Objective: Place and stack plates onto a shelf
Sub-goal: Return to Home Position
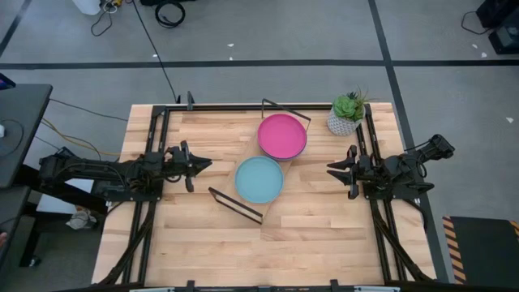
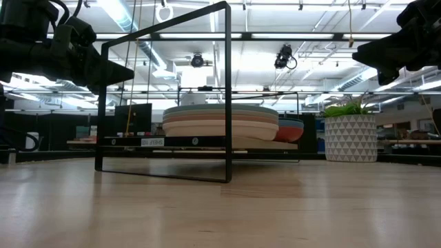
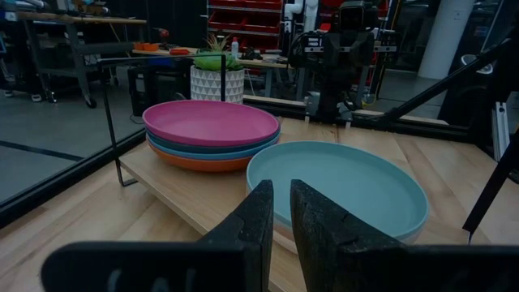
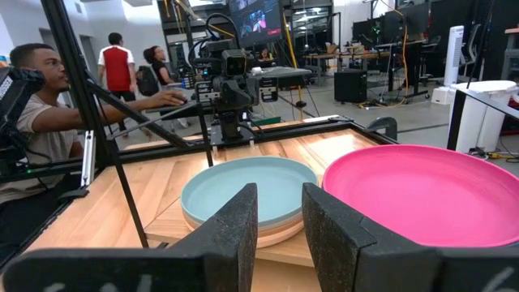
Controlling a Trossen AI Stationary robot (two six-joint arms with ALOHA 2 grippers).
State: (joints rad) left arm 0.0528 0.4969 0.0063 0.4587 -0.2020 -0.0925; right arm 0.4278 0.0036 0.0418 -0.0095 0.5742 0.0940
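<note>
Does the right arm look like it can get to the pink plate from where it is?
Probably yes. The right gripper faces the pink plate atop its stack with only bare table between; the wire frames stand at the ends of the shelf, and the plant sits aside.

A light wooden rectangular shelf board with black wire end frames (image 1: 276, 215) lies slantwise mid-way across the larger wooden tabletop (image 1: 203, 243), bearing two plate stacks side by side. The round pink plate (image 1: 282, 135) tops the stack at the far, right-hand end, and the round light blue plate (image 1: 259, 178) tops the stack at the near, left-hand end, their rims just beside each other. A green plant in a white patterned pot (image 1: 346, 114) stands near the far right corner, beyond the pink plate, while the left gripper (image 1: 203, 165) sits left of the shelf and the right gripper (image 1: 331, 168) right of it, both apart from the plates.
</note>
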